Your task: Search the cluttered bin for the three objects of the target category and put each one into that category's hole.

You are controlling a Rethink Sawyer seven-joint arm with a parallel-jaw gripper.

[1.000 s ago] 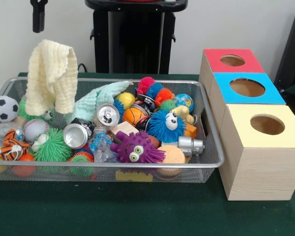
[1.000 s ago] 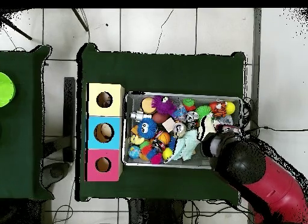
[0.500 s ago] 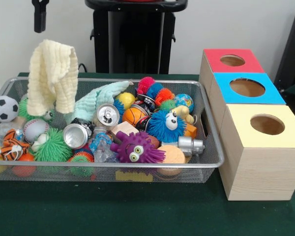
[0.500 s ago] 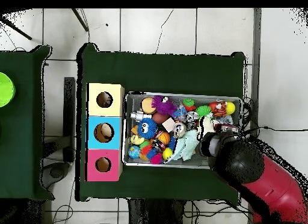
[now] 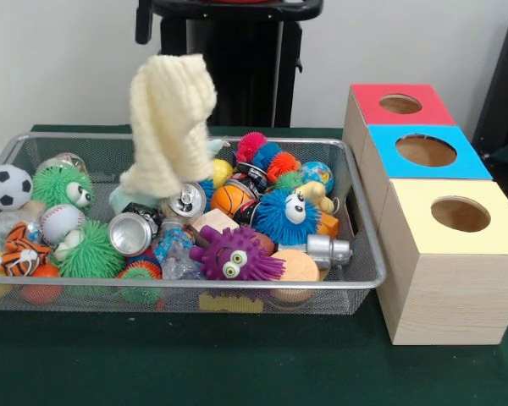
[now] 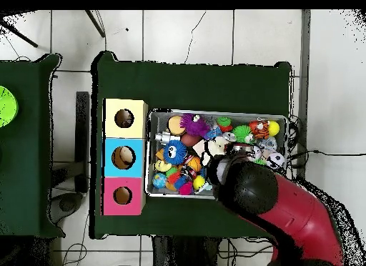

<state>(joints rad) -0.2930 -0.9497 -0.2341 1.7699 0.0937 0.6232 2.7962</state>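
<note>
We saw only a black part of the gripper [image 5: 142, 21] at the top edge, above a hanging cream cloth [image 5: 168, 123], and it was clamped on the cloth. The cloth dangled over the bin [image 5: 368, 245], its lower end near a can [image 5: 186, 201]. The red [image 5: 402, 104], blue [image 5: 426, 150] and yellow [image 5: 460, 214] holes stood beside the bin. No writing was readable.

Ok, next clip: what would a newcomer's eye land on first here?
Probably the pale yellow cloth hanging in the air above the middle of the wire bin, its lower end trailing down among the toys. Next come the three boxes beside the bin, topped red, blue and yellow, each with a round hole. In the overhead view the red arm covers the bin's lower right part.
</note>
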